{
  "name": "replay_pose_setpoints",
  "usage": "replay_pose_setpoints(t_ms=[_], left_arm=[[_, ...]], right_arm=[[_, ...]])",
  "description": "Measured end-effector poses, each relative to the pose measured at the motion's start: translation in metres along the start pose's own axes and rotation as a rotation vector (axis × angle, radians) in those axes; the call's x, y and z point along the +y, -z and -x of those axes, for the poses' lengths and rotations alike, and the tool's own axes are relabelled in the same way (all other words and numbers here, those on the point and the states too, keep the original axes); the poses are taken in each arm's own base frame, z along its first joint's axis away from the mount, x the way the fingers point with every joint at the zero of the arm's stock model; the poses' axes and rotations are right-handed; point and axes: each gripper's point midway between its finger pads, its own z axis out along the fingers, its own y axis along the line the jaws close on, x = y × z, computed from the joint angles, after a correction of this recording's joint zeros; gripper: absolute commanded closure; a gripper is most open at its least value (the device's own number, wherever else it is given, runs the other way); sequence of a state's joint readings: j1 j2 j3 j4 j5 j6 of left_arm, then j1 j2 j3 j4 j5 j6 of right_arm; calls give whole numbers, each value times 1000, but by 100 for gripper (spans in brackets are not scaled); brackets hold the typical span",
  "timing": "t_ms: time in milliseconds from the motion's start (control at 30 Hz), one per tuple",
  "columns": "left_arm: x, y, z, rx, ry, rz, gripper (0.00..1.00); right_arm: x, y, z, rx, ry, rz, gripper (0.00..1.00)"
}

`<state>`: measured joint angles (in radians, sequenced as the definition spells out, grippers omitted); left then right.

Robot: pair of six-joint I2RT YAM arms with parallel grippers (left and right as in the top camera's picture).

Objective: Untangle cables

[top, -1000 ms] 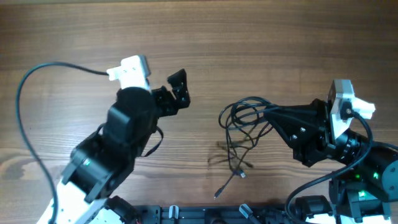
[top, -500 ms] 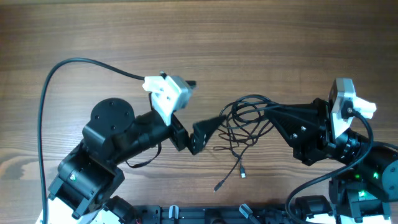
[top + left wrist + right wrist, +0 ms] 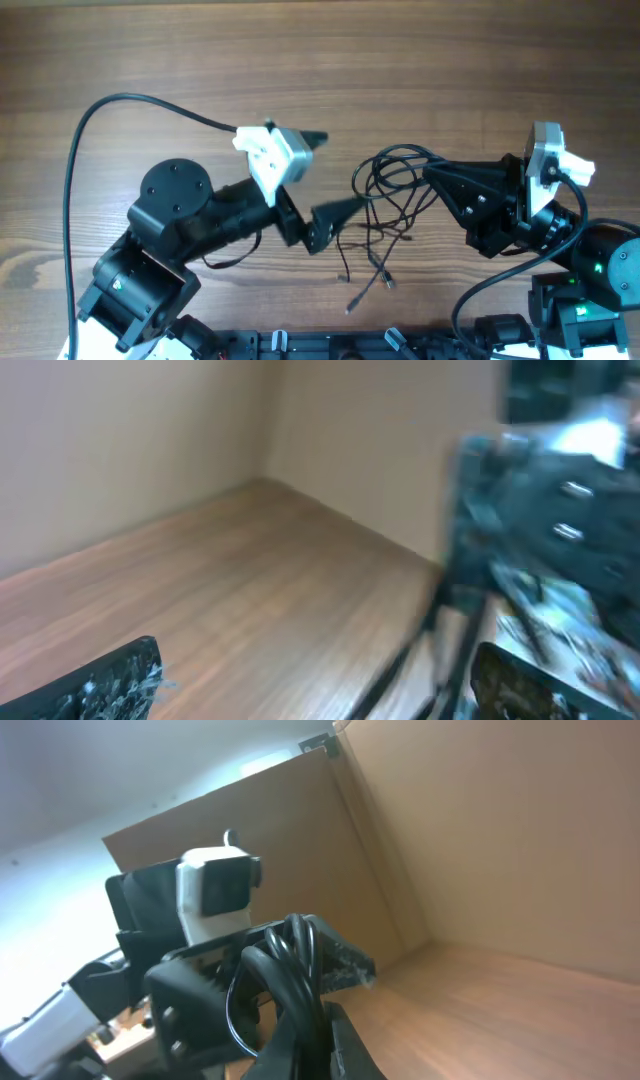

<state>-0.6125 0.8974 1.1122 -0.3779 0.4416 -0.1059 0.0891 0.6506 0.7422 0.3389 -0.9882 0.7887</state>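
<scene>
Since a second ago, the left arm (image 3: 200,215) has swung in, so the left gripper (image 3: 328,176) is now just beside the cables (image 3: 388,190). They hang above a brown wooden table (image 3: 300,60) with plain tan walls (image 3: 480,840) around it. The left fingers are spread wide and hold nothing. The right arm (image 3: 490,205) reaches in high, and the right gripper (image 3: 432,173) is pinched tight on the cables. The loops bunch at its fingertips, and loose ends trail down between both sets of fingers.
</scene>
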Motion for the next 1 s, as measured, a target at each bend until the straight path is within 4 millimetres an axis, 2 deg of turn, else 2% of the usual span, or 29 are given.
replay_pose_setpoints(t_ms=[100, 233, 367, 500, 767, 867, 1000], left_arm=[[18, 1, 2, -19, 75, 104, 0], [27, 2, 4, -34, 116, 157, 0], [29, 4, 11, -65, 117, 169, 0], [26, 5, 22, -108, 108, 160, 0], [25, 5, 25, -119, 104, 155, 0], [23, 6, 35, -157, 89, 145, 0], [22, -1, 31, -136, 93, 120, 0]], right_arm=[[-3, 0, 3, -16, 30, -18, 96], [-12, 0, 1, -19, 46, -55, 96], [-23, 0, -5, -4, 41, -96, 96], [-26, 0, -5, -1, 47, -104, 96], [-32, -1, -8, 8, 38, -113, 96], [-32, -1, -8, 10, 41, -114, 96], [-31, -1, -9, 13, 41, -110, 96]])
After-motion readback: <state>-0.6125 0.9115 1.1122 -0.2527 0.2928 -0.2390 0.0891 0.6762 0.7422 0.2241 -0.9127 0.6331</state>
